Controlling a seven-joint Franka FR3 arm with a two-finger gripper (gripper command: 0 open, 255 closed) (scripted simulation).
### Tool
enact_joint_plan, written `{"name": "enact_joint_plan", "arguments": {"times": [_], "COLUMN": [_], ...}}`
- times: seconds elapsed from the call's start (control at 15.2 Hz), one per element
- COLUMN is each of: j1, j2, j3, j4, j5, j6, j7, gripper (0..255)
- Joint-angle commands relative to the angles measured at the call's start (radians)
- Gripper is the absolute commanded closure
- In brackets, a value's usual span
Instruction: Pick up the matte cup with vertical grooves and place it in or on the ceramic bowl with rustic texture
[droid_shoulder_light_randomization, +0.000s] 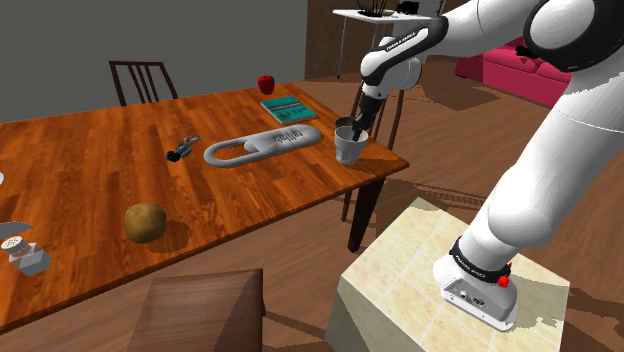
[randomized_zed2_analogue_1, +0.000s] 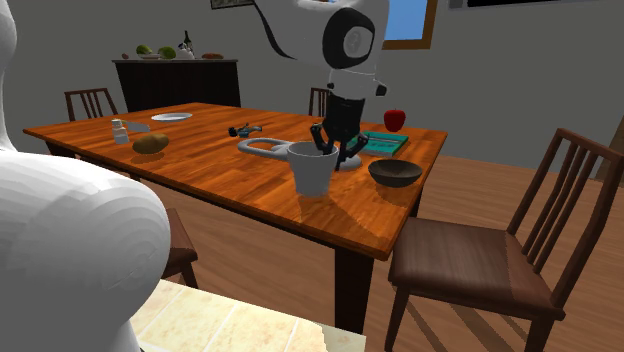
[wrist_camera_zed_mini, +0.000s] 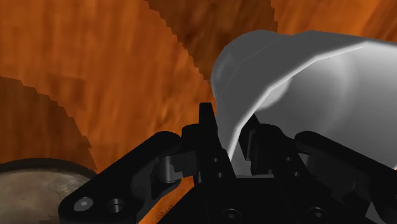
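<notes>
Wrist view shows the fingers clenched on the rim of the pale cup, standing on the table beside the dark bowl, so lift straight up, level, before crossing over

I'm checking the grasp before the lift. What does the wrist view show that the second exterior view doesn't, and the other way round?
Wrist view: the pale cup has its wall clasped between the gripper fingers, one inside the rim, one outside.
Second exterior view: the cup is upright, and the dark bowl sits apart from it toward that view's right. There are also chairs and a sideboard.
Both: the cup, the gripper at its rim, and the wooden table.
</notes>
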Motion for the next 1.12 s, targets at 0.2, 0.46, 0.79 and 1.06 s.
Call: {"name": "enact_joint_plan", "arguments": {"times": [0.2,0.46,0.79,1.06], "j1": [-0.001,-0.002,-0.003,-0.003], "j2": [-0.037,-0.063,-0.091,-0.109], "j3": [-0.001,0.0,0.001,0.003], "j4": [0.033,0.06,0.1,0.136], "j5": [-0.029,-0.048,-0.067,-0.079], "j6": [-0.064,-0.114,-0.177,-0.227], "j7": [0.028,0.048,0.07,0.086], "gripper": [255,255,255,255]}}
